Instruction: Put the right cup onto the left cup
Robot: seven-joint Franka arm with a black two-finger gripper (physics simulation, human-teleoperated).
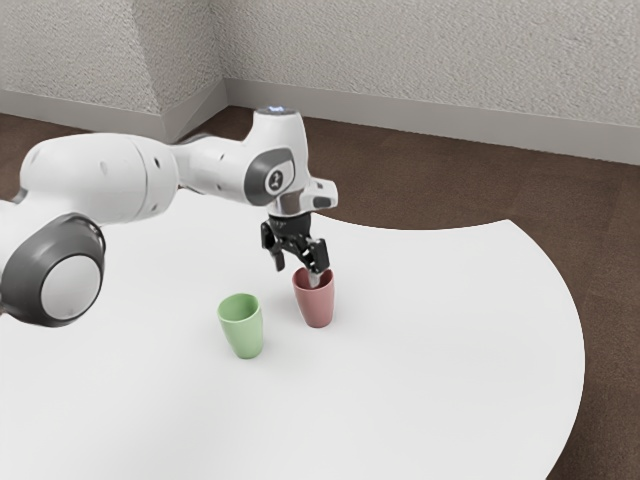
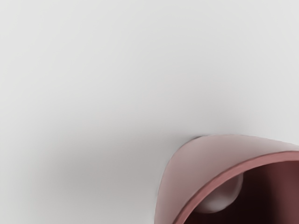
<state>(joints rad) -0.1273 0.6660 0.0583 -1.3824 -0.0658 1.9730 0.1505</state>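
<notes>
The white arm [image 1: 95,180] comes in from the exterior view's left, its black gripper [image 1: 298,271] pointing down over the red cup [image 1: 317,306]. The jaws are spread: one reaches down into the cup's mouth, the other hangs outside it, on the side toward the exterior view's left, with a gap between it and the cup. Nothing is pinched between them.

The red cup stands on the white bench [image 1: 450,340], mouth up, narrowing toward its foot. The green cup [image 1: 243,328] stands upright too, near the red one but apart from it, farther to the exterior view's left and a little closer to where I'm looking from. Its mouth is open to the room, and the red cup is not on it.

In the wrist view I can see the red cup's rim, its paler outer wall and its dark hollow, with a rounded, pale shape just inside the rim. A soft shadow lies on the bench beside the cup.

The bench has a curved edge. Beyond it are a dark brown floor [image 1: 420,262] and a rough, pale wall [image 1: 420,50] with a grey baseboard [image 1: 400,115].
</notes>
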